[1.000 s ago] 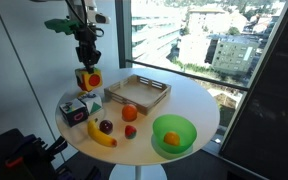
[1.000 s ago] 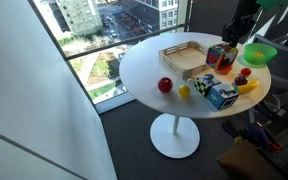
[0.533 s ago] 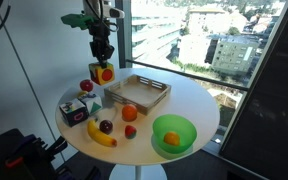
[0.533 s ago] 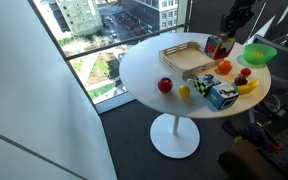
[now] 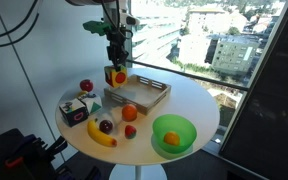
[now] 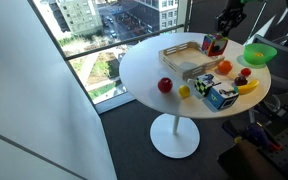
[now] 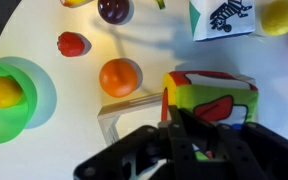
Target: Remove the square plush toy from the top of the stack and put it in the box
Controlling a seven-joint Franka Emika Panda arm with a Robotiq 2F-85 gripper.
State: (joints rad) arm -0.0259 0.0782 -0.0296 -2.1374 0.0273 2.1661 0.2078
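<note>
Though blurred, toy (image 5: 116, 76) mark perhaps round.

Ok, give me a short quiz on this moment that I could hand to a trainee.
1. True or false: the square plush toy already lies in the box.
2. What lies in the green bowl? A: a yellow-orange fruit. B: a banana. C: a soft cube.
3. Fill in: the gripper is ___ on the square plush toy.
Key: 1 false, the toy hangs in the gripper over the box's corner; 2 A; 3 shut.
</note>
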